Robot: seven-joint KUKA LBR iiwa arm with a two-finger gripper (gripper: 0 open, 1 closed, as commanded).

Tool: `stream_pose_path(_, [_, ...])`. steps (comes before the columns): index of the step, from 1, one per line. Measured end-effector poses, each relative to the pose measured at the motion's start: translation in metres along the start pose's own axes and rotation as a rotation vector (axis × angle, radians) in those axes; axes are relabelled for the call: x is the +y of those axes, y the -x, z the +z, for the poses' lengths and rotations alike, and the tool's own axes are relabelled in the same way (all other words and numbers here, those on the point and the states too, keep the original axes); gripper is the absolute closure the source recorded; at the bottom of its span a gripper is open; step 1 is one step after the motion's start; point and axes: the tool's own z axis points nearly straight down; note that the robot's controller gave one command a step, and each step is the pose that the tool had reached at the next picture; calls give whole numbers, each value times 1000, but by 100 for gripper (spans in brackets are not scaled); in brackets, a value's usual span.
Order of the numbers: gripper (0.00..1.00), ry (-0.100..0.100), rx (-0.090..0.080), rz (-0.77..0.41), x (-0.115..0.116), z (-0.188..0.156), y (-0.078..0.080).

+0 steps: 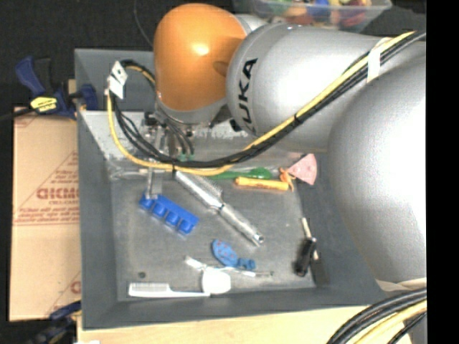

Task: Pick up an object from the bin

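1. Hanging low at the far left part of the bin (97, 213), the gripper (153, 185) sits under the arm's orange cover. Whether it is spread or pressed together I cannot tell, and nothing shows in its grip.
2. Nearest to it is a blue ridged block (168, 214), just beside its tip on the near side and a little to the right.
3. The block's long axis slants from the gripper's tip down toward the near right, so a grasp would likely need to close across the short width.
4. A silver rod (219, 208) lies just right of the gripper on a similar slant, apart from the block.
5. A small blue clip (226, 253) and a white brush (179, 287) lie farther off, toward the near wall.
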Motion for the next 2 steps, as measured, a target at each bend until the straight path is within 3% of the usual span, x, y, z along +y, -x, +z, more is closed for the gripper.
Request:
stream_pose_path(1, [0, 0, 0, 1, 0, 0, 0])
stream_pose_path(2, [0, -2, -1, -85, -92, 71, -11])
